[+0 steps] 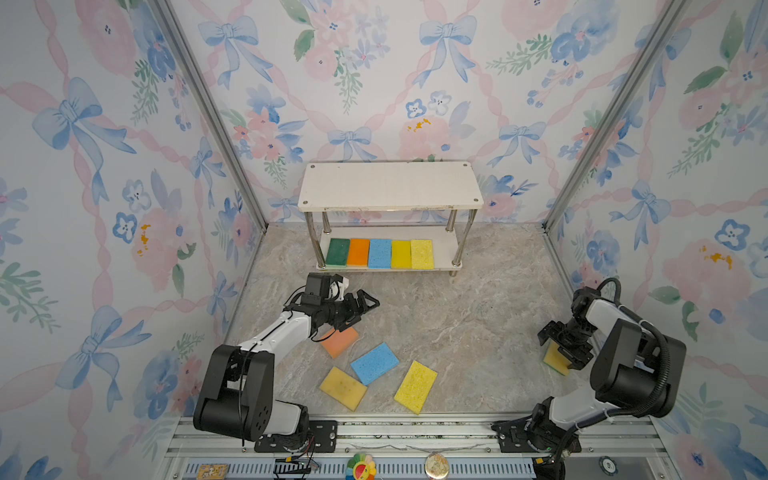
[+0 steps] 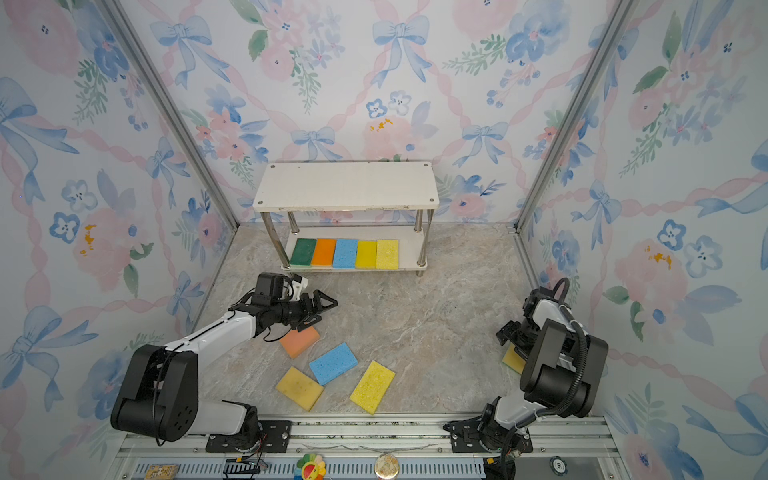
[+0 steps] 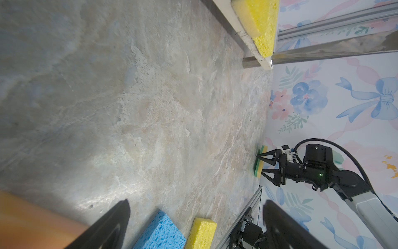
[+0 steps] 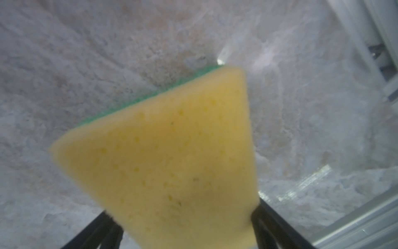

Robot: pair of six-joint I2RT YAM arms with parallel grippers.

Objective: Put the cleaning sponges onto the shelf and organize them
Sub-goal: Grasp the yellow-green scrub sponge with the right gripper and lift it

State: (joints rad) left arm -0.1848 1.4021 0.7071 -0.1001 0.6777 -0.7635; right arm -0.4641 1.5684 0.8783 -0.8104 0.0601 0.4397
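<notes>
Yellow sponge (image 4: 172, 161), green-backed, lies well right of the shelf (image 1: 390, 187). My right gripper (image 3: 261, 163) straddles it to lift; whether it pinches, I cannot tell. My left gripper (image 1: 370, 308) gapes before the shelf.

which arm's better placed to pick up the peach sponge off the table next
Left. The left gripper is open right beside the peach sponge, nothing in it. The right gripper is far off at the right edge of the table, its jaws around a yellow-and-green sponge.

Floral, blue-bowed wallpaper (image 1: 374, 83) covers three walls around a grey marbled floor (image 1: 478, 324), with aluminium corner posts (image 1: 211, 112).
</notes>
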